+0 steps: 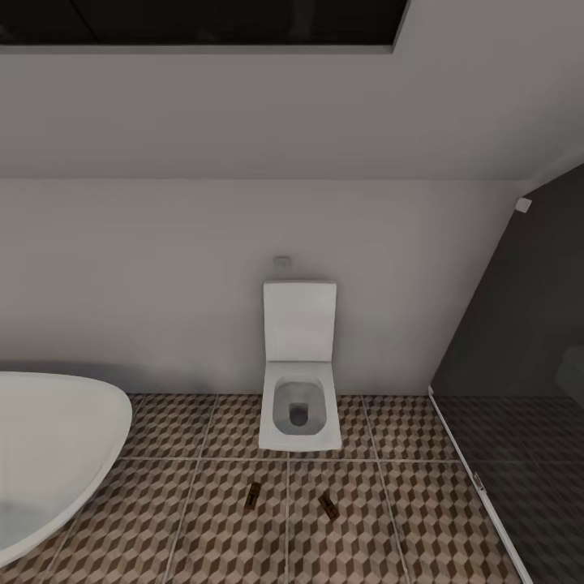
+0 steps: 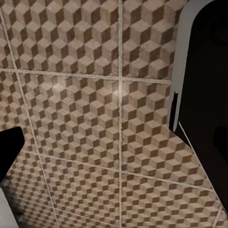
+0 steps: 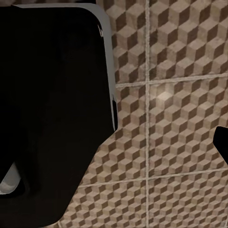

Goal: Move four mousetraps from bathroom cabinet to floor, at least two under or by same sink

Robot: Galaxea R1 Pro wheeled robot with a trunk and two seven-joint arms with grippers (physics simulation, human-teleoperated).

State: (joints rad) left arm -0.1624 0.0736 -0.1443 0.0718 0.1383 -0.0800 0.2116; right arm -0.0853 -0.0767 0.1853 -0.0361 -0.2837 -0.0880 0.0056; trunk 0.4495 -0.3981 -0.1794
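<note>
1. The head view looked at a pale wall with a white square toilet mounted against it, lid raised. The bathroom floor, tiled in a brown, beige and white cube pattern with pale grout lines, spread in front of it. Two mousetraps lay on these tiles just in front of the toilet bowl: one mousetrap below the bowl's left corner, the other mousetrap below its right corner, near each other but apart, each tilted at its own angle. Both looked like small brown boards; their wire parts were too small to make out. The curved rim of a white bathtub filled the lower left. A dark glass partition stood at the right, with tiles visible behind it.

2. The left wrist view looked down on the same cube-pattern tiles. A large dark body with a pale edge covered one side, and a dark shape entered at the opposite edge. Whether the left gripper was open or closed could not be told.

3. The right wrist view showed the patterned tiles beside a large dark mass with a pale rim. A small dark tip intruded at the far edge. The right gripper's state could not be told either.
</note>
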